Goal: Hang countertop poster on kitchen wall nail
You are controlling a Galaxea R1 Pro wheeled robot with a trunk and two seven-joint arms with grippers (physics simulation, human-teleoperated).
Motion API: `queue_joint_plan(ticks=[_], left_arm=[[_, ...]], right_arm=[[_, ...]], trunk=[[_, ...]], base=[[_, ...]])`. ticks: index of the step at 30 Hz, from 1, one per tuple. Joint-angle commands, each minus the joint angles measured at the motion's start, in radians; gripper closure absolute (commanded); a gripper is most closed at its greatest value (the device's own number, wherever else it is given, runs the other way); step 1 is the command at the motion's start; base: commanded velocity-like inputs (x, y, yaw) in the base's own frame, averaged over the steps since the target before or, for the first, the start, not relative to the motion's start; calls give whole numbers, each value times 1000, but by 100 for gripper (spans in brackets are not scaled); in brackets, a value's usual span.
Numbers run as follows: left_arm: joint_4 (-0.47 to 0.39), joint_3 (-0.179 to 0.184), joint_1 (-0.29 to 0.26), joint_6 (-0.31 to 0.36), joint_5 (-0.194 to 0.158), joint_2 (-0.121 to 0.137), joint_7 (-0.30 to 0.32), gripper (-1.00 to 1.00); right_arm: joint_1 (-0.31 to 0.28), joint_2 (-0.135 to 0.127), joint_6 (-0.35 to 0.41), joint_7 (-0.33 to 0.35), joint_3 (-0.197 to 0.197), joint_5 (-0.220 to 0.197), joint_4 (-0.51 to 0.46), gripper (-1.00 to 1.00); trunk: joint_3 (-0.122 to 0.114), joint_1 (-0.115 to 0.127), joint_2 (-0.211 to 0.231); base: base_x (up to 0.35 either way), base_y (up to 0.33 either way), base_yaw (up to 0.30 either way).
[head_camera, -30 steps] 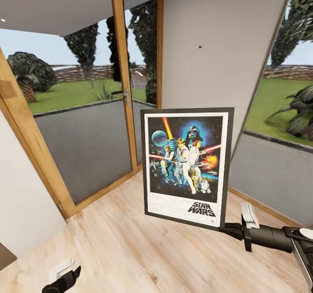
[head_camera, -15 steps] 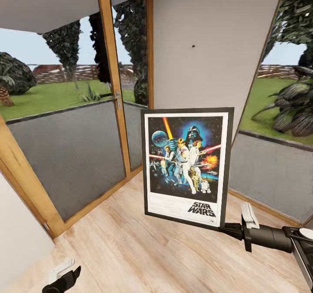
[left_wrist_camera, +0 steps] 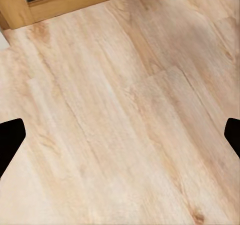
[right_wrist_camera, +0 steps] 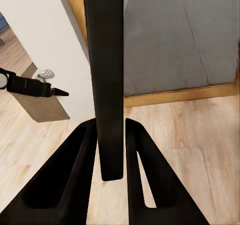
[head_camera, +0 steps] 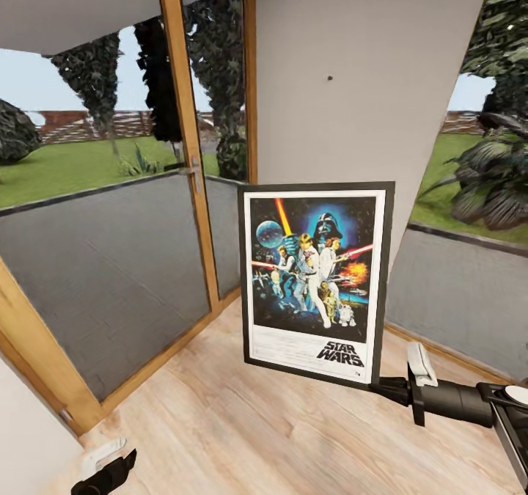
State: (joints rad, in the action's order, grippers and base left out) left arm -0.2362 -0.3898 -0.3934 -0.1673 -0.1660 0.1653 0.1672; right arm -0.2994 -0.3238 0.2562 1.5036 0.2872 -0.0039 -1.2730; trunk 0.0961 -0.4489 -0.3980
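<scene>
The poster (head_camera: 315, 282) was held upright, long axis vertical, its lower right corner clamped in the right hand (head_camera: 381, 385). One wall nail (head_camera: 329, 78) was seen above it (farther off). The left hand (head_camera: 103, 466) was spread wide, carrying nothing.

Matte black right arm (head_camera: 458, 400) with a pale grey clip-like part; the left gripper (head_camera: 103, 469) black with a white pad.

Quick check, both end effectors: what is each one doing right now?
Left end effector: open, holding nothing, above the wooden floor.
Right end effector: shut on the poster, pinching the frame's lower corner and holding it upright.
</scene>
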Motion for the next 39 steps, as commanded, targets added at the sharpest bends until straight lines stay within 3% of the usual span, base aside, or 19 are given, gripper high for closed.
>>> queue_joint_plan(ticks=[1,32,39], left_arm=[[2,-2,-1,-1,-10,0,8,-100],[1,-1,-1,-1,-10,0,8,-100],[1,-1,-1,-1,-10,0,8,-100]], right_arm=[[-1,0,14,6,0,-1,0,100],[-1,0,14,6,0,-1,0,100],[-1,0,14,6,1,0,0,100]], trunk=[[1,-1,-2],[-25,-1,-2],[-27,-1,-2]], base=[[269,238,-261],[269,241,-266],[268,265,-72]])
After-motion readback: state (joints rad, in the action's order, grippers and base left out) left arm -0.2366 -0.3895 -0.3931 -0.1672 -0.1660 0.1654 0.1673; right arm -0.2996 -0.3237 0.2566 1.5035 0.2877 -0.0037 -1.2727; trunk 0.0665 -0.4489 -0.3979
